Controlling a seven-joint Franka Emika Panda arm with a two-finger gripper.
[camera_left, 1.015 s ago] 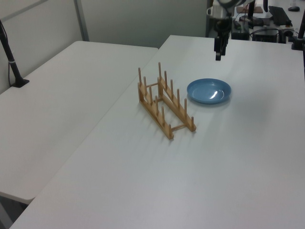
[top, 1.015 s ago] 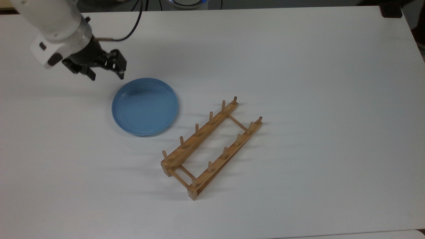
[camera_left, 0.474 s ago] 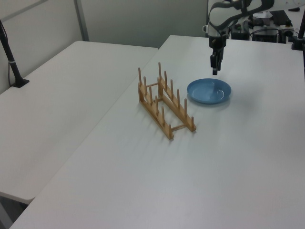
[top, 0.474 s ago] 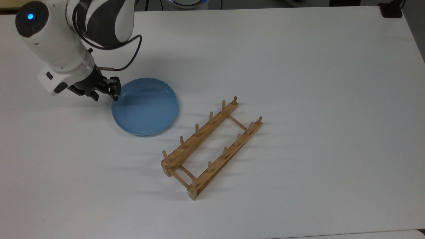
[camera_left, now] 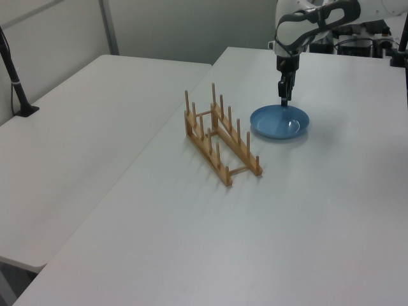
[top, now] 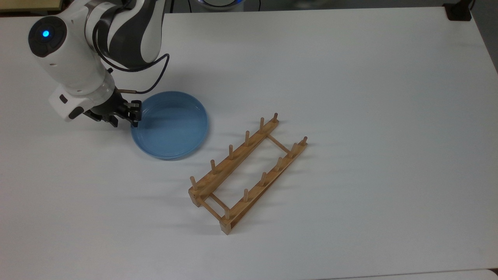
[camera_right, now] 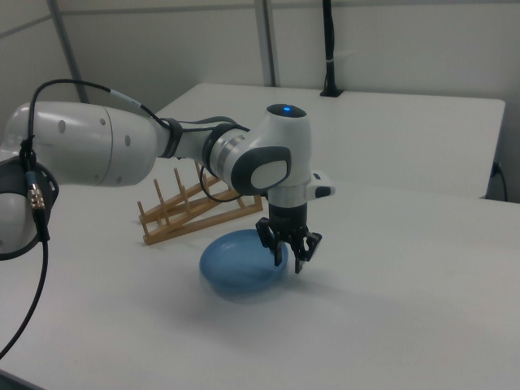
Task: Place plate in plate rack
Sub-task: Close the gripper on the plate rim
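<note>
The light-blue plate [top: 171, 126] lies flat on the white table, to the top view's left of the wooden plate rack [top: 237, 153]. My gripper [top: 125, 122] is down at the plate's left rim in the top view, open, with one finger over the inside of the rim and the other outside it. In the right view the gripper [camera_right: 289, 262] points straight down at the near-right edge of the plate [camera_right: 236, 268], with the rack [camera_right: 195, 207] behind it. In the left view the gripper [camera_left: 283, 99] hangs over the far rim of the plate [camera_left: 279, 122], and the rack [camera_left: 207, 153] stands empty.
A second white table [camera_left: 76, 140] adjoins on the left view's left, carrying a black clamped post [camera_left: 16, 76]. A dark object [top: 459, 11] sits at the table's far right corner in the top view. The arm's cable [top: 155, 77] loops above the plate.
The gripper has come down from above the table beyond the plate and moved to the plate's rim. Plate and rack have not moved.
</note>
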